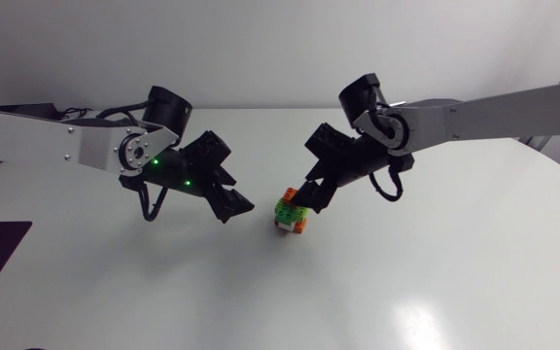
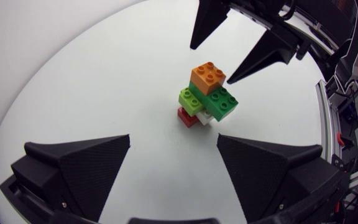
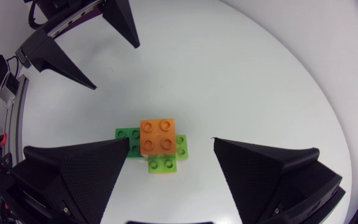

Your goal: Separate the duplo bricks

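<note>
So the white round table (image 1: 436, 292) carries everything, with the left arm (image 1: 66, 146) and right arm (image 1: 494, 112) coming in from opposite sides. The left gripper (image 2: 173, 138) is spread wide and holds nothing, just short of the bricks. The right gripper (image 3: 170, 139) is spread too, hanging over them with a finger to either side, not clamping. The duplo stack (image 1: 289, 210) sits around the table's middle, well away from every edge, upright with studs up. The dark green brick (image 2: 219, 101) is the long one, lying across between the right gripper's fingers. The light green brick (image 2: 187, 96) sticks out sideways, the square orange brick (image 2: 209, 76) is on top, and the white brick (image 2: 204, 117) and red brick (image 2: 186, 117) are underneath. Any lettering on the studs is too small to read.
</note>
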Controlling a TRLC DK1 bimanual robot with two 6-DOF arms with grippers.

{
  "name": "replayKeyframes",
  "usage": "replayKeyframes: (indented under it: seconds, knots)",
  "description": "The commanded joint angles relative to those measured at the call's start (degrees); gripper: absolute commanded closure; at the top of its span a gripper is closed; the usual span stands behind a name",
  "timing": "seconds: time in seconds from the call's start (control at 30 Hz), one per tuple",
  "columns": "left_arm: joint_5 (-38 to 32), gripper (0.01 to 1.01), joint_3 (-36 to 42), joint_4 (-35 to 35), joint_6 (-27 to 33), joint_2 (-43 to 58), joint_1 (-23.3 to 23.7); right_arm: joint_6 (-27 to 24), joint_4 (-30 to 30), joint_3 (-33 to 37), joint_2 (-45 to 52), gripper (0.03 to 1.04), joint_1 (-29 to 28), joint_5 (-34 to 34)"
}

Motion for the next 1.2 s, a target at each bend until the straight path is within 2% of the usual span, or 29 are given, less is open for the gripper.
replayKeyframes:
  seconds: [0.0, 0.17, 0.33, 0.4, 0.9, 1.0, 1.1, 1.17]
  knots:
    - [0.89, 0.044, 1.97, -0.35, 1.38, 1.37, 0.06, -1.93, -0.97, 1.01, 2.23, 0.14, 1.12, 0.11]
    - [1.59, 0.044, 1.97, -0.35, 1.82, 1.72, 0.41, -2.37, -0.97, 1.45, 3.29, 0.15, 1.74, 0.64]
    - [2.03, 0.044, 1.97, -0.35, 1.91, 1.99, 0.41, -2.9, -0.89, 1.71, 3.73, 0.24, 2.0, 1.51]
    - [2.03, 0.044, 1.79, -0.35, 1.91, 1.9, 0.41, -3.16, -0.71, 1.71, 3.9, 0.32, 2.18, 2.04]
    - [3.7, 0.048, 1.79, -0.44, 2.0, 1.9, 0.32, -4.04, 0.26, 1.97, 4.69, 0.45, 2.88, 4.06]
    - [4.14, 0.051, 1.61, -0.53, 2.08, 1.9, 0.32, -4.31, 0.43, 2.24, 5.22, 0.54, 2.97, 3.98]
    - [4.76, 0.057, 1.79, -0.53, 2.35, 1.99, 0.15, -4.31, 0.43, 2.41, 5.49, 0.56, 3.23, 4.5]
    - [5.29, 0.059, 2.14, -0.62, 2.44, 2.34, -0.12, -4.22, 0.52, 2.85, 5.49, 0.64, 3.06, 4.33]
